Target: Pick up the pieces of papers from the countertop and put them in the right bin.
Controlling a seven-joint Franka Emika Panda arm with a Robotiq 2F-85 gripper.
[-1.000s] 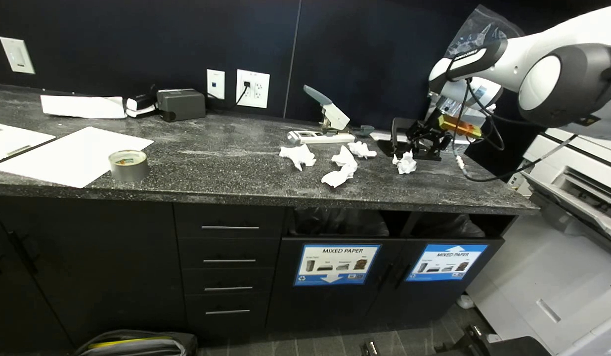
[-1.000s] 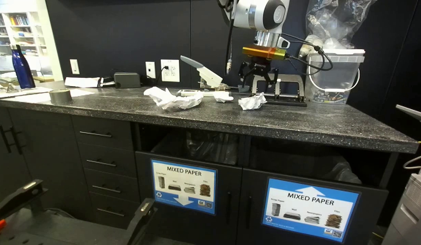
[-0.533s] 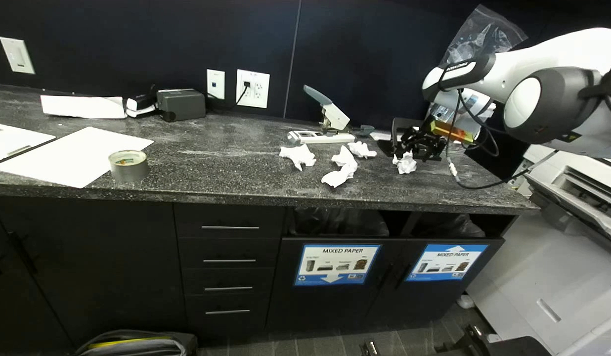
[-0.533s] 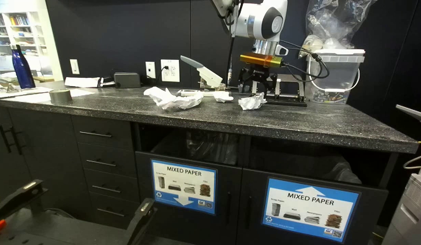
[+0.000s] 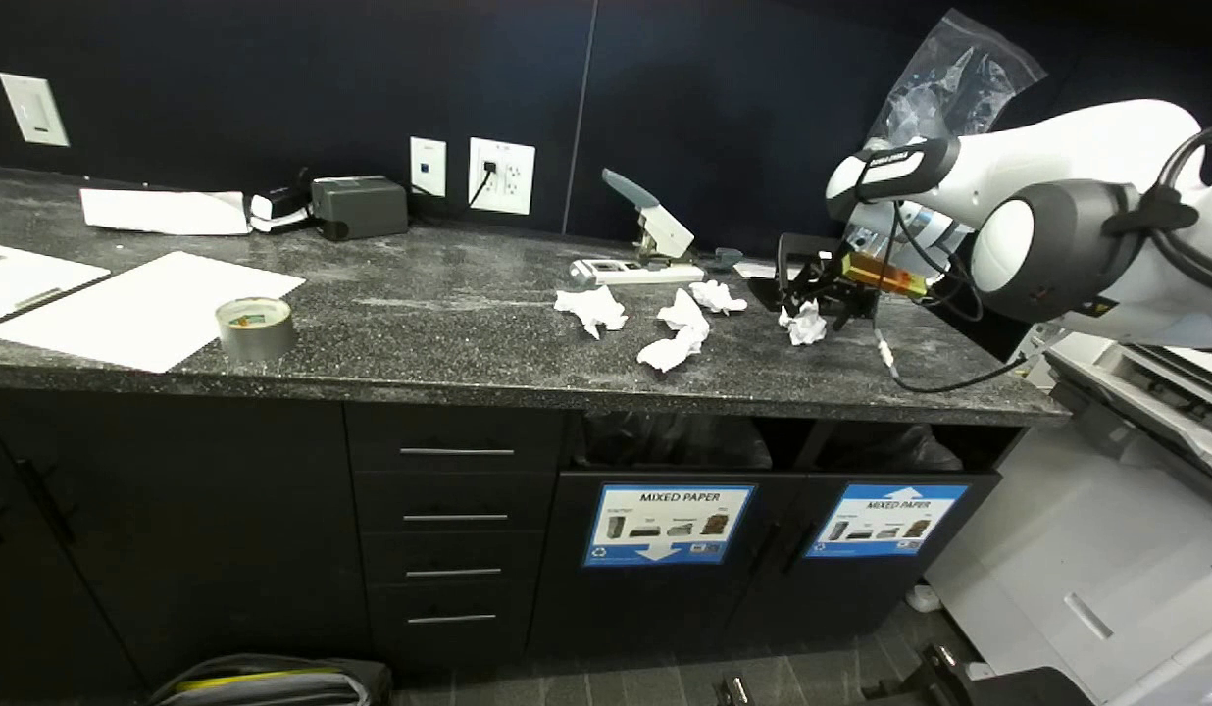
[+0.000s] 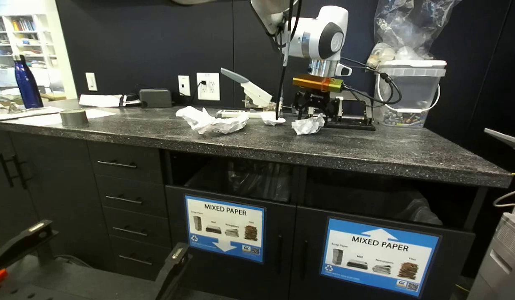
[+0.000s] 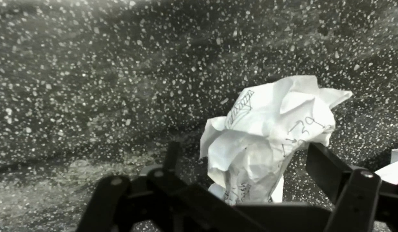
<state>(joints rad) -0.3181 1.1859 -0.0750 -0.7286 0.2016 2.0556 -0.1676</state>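
Several crumpled white pieces of paper lie on the dark speckled countertop (image 5: 449, 343). The rightmost piece of paper (image 7: 266, 129), with pen marks on it, fills the space between my fingers in the wrist view. My gripper (image 7: 244, 148) stands open around it, the right finger (image 7: 327, 170) close to its edge and a gap at the left. In an exterior view the gripper (image 6: 316, 114) is low, just behind that scrap. Other pieces of paper (image 5: 677, 333) sit to its left. Below the counter is the right bin's door (image 6: 382, 254), labelled MIXED PAPER; a plastic bag (image 6: 420, 210) shows in its opening.
A black metal punch (image 6: 357, 106) stands directly behind the gripper, a clear bucket (image 6: 411, 87) beside it. Left of them is a big stapler (image 5: 665, 230). A tape roll (image 5: 256, 328) and flat sheets (image 5: 145, 309) lie far left. A left bin (image 6: 224, 229) adjoins the right one.
The arm has come down and slightly to the left in both exterior views, bringing the open gripper to the rightmost scrap. The pieces of paper have not moved.
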